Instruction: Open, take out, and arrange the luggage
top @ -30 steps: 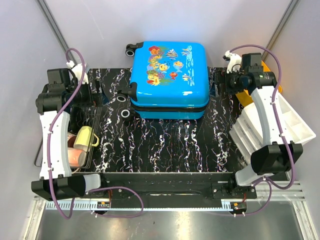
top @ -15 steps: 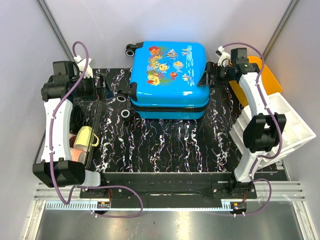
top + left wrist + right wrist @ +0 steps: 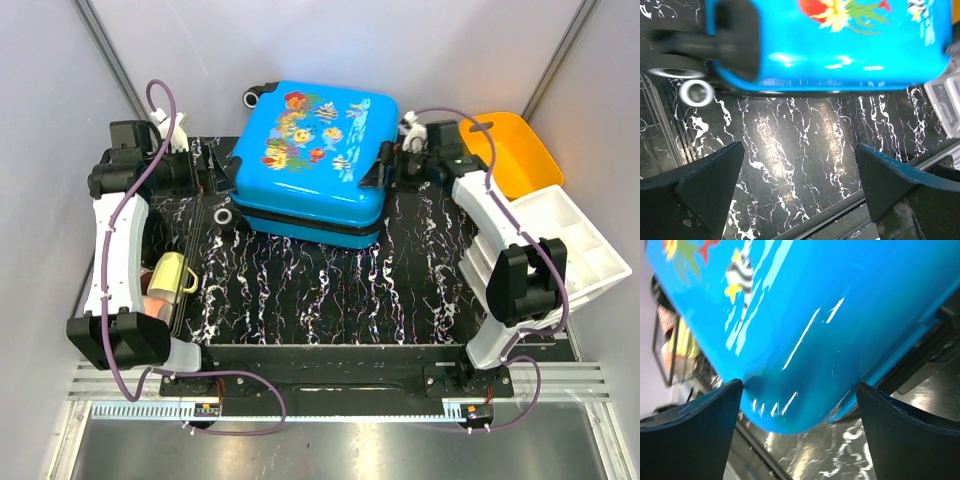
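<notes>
Right gripper (image 3: 799, 385) gapes wide, empty; its wrist camera shows me the luggage (image 3: 805, 315) looming just ahead of the fingers (image 3: 690, 430), closeness the overhead hides. Left gripper (image 3: 799, 147), wide and empty, faces the wheeled side. Luggage lies skewed at the table's (image 3: 330, 290) back.

The left arm (image 3: 115, 250) and the right arm (image 3: 482, 205) look the same. Each has long white parts with smooth curved sides and big black joints. A thin purple cable (image 3: 152, 100) runs along each arm in wide loops. A small white plug (image 3: 172, 133) sits on it near the wrist. The fingers (image 3: 705, 187) are dark flat wedges with dusty blue edges.
</notes>
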`<act>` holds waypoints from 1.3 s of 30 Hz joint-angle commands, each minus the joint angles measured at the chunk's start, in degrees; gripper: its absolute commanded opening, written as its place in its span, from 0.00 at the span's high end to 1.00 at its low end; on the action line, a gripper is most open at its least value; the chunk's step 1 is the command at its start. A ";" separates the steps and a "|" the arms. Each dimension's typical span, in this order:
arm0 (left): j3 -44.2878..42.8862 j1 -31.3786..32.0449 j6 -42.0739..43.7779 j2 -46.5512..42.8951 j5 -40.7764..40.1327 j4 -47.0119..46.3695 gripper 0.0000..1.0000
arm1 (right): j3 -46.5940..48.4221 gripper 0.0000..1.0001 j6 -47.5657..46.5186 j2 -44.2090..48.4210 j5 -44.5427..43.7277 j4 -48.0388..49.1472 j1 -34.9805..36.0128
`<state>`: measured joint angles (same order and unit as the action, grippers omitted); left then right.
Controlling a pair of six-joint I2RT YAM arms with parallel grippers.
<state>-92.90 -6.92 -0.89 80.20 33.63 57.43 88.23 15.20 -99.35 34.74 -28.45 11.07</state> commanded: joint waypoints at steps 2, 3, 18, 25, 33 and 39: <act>-4.21 -0.11 -2.89 3.46 2.94 -5.40 0.01 | -3.41 0.00 5.45 3.80 15.18 4.46 12.31; -4.83 -0.29 -2.98 4.51 3.11 -5.57 0.01 | -3.24 0.00 4.50 5.81 14.40 3.84 11.44; 3.25 -3.80 -6.58 2.32 3.91 -14.28 0.04 | -2.18 0.32 -3.07 4.01 -7.48 1.73 -4.48; 4.39 -3.89 -6.32 3.29 3.72 -14.10 0.10 | -2.36 0.50 -3.17 -2.77 -10.83 2.69 -5.27; 6.06 -3.80 -6.23 3.21 3.90 -14.71 0.12 | 0.10 0.55 2.45 -10.51 -6.80 7.26 -5.18; 9.14 -3.89 -5.97 2.41 3.99 -15.42 0.12 | 0.63 0.54 8.69 -14.73 -1.26 13.85 -5.18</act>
<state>-85.21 -10.52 -7.11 84.07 37.36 44.93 85.91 18.65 -112.31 28.91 -21.37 5.98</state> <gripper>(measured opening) 0.877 0.460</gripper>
